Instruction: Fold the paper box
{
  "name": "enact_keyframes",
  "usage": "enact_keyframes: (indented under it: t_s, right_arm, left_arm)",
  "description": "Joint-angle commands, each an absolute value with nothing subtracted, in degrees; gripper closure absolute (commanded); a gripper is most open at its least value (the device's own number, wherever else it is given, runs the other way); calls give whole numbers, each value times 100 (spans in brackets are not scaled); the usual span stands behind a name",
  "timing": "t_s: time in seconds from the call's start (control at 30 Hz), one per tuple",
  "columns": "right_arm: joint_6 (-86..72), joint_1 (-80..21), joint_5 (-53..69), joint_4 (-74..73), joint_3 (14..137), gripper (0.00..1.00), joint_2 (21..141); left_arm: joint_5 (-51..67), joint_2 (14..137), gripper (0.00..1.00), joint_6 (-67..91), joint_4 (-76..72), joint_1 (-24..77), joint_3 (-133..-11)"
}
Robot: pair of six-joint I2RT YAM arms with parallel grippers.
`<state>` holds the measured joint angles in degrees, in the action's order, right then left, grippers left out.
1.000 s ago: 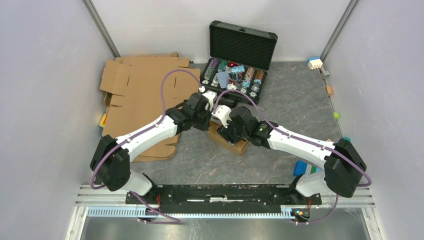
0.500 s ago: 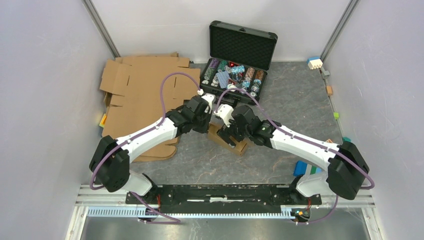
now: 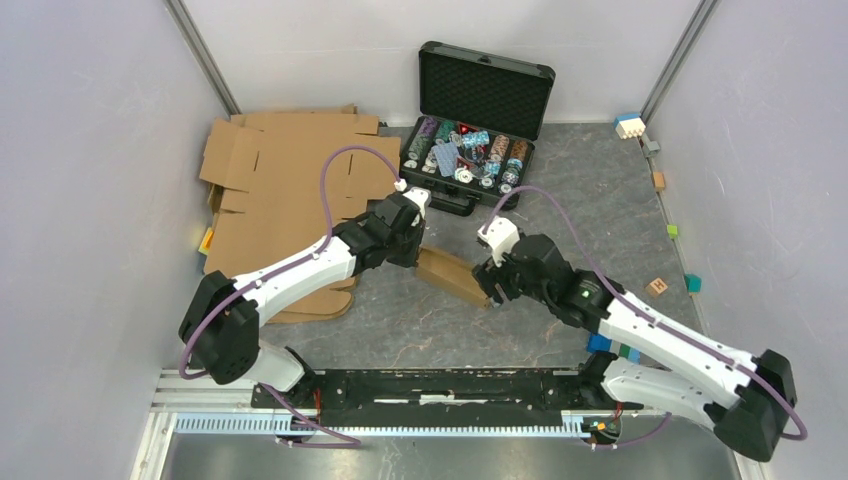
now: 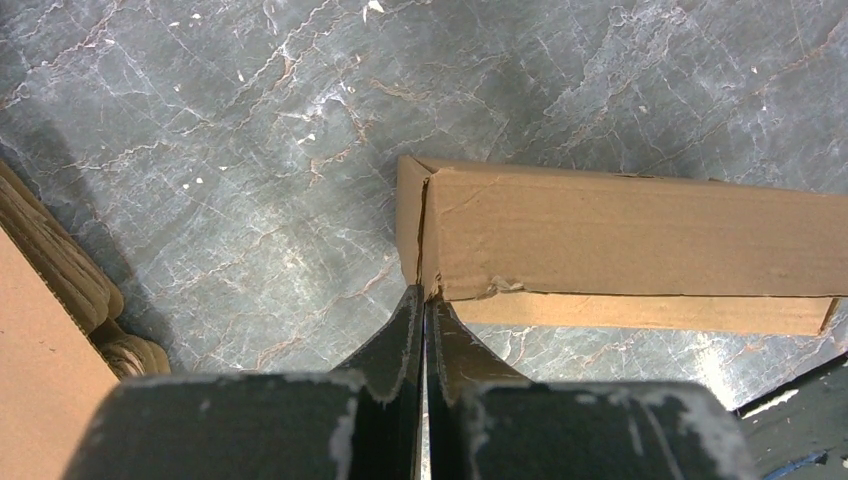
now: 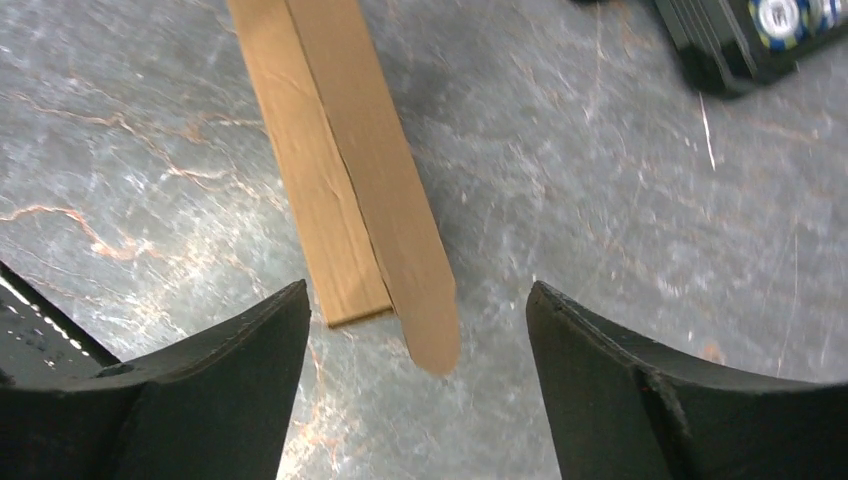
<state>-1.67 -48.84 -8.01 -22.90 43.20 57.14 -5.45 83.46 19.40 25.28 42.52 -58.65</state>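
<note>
at the near edge of the grey marbled table (image 3: 560, 210) the two arm bases sit on a black rail (image 3: 440, 385). a blue block (image 3: 600, 342) lies just by the right arm.

further in, the right gripper (image 3: 492, 290) hangs with its jaws spread wide and nothing between them. in the right wrist view its tips (image 5: 415, 380) stand just short of the near end of the paper box (image 5: 340, 180), not touching it, and a round-ended tab (image 5: 425, 320) sticks out past that end.

the paper box (image 3: 455, 275) lies flat near the middle of the table as a long, narrow, open carton, running slantwise between the two grippers.

at its far left end the left gripper (image 3: 418, 250) has its fingers (image 4: 395, 340) pressed together, tips against the box's corner (image 4: 425, 240); whether any card is nipped between them cannot be told.

beyond, to the left, lie big flat cardboard sheets (image 3: 280, 190). at the back stands an open black foam-lined case (image 3: 480, 95) of chips (image 3: 465, 150).
</note>
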Motion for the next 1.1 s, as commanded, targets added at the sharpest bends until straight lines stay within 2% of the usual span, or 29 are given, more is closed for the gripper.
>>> enact_keyframes:
  t_s: [0.0,0.17,0.37,0.5,0.8,1.07]
  right_arm:
    - [-596,-4873,-1335,-2541,3949,18,5106]
    - [-616,-4878,-1624,-2484,3743,26,5120]
    - [-783,-4878,-1647,-2139,3583,43,5406]
    - [-929,-4878,-1730,-1913,3494,51,5407]
    - [-1361,-4877,-1843,-1707,3428,87,5374]
    - [-1473,-4878,-1828,-1910,3641,91,5555]
  left_arm:
    - [-665,8328,98,2213,2681,4324,-5985]
    - [-691,8294,97,2241,2689,4359,-5978]
    - [-706,8280,97,2266,2724,4394,-5985]
    - [-717,8222,96,2335,2716,4472,-5977]
    - [-743,8049,95,2560,2511,4654,-5742]
    - [-826,7804,92,2685,2207,4746,-5467]
